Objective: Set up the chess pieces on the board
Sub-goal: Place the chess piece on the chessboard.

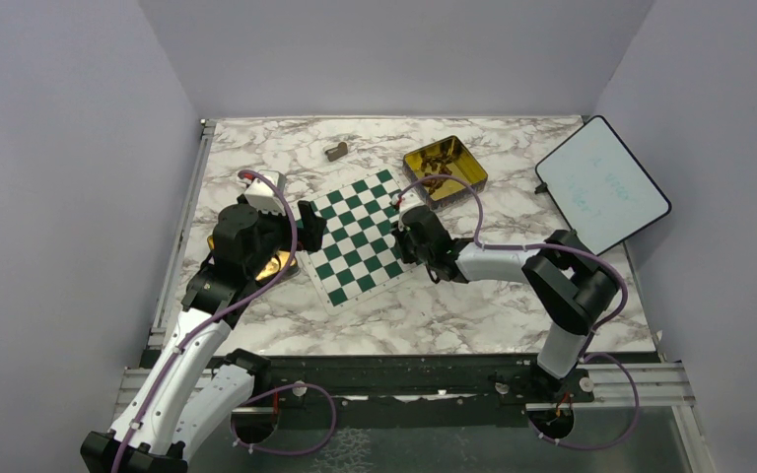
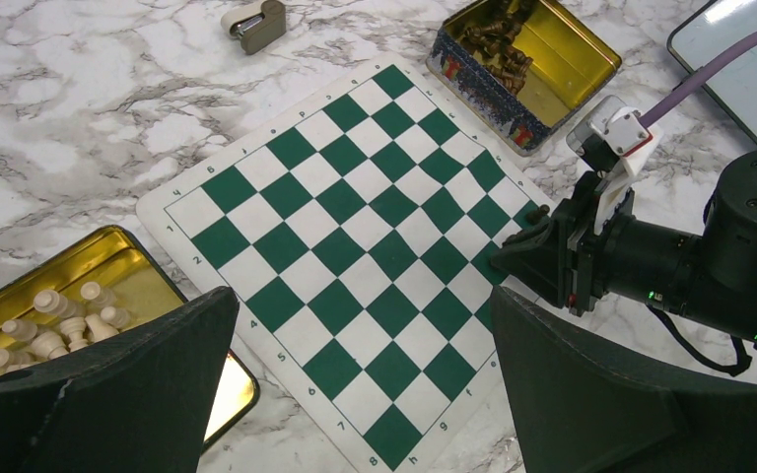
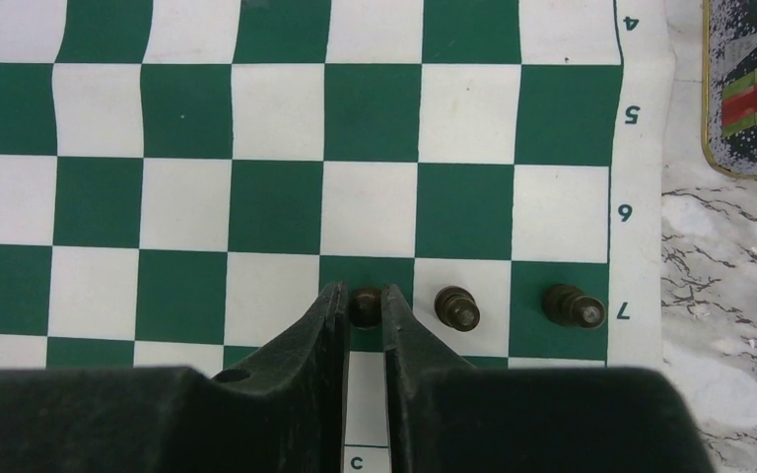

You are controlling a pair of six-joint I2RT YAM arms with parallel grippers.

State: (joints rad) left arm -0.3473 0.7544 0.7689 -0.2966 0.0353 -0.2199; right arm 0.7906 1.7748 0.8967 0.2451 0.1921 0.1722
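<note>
Two small dark-brown wooden pawns (image 3: 456, 306) stand on row 7 of green-white chequered mat (image 3: 276, 118); third pawn (image 3: 365, 305) upright betw. R gripper (image 3: 363, 294) jaws, clenched on it, over c7. L gripper (image 2: 360, 305) agape, farther off.

Seen from the right wrist, the right fingers (image 3: 315, 345) cover all but the rounded top of one dark pawn (image 3: 364, 305). Their black mount blanks out the nearest row of the board (image 3: 276, 118), which the frame's top and left edges crop. A tin (image 3: 749, 89) shows only part of its decorated side at the right edge. From the left wrist, the broad left fingers (image 2: 128, 394) mask bits of the board's edge and part of the tin of pale pieces (image 2: 108, 241) — also cut by the left edge. The right arm (image 2: 670, 266) overlaps the board's edge, and two dark pawns can be picked out there. Overhead, the faint writing on the white panel (image 1: 601, 182) is unreadable.
</note>
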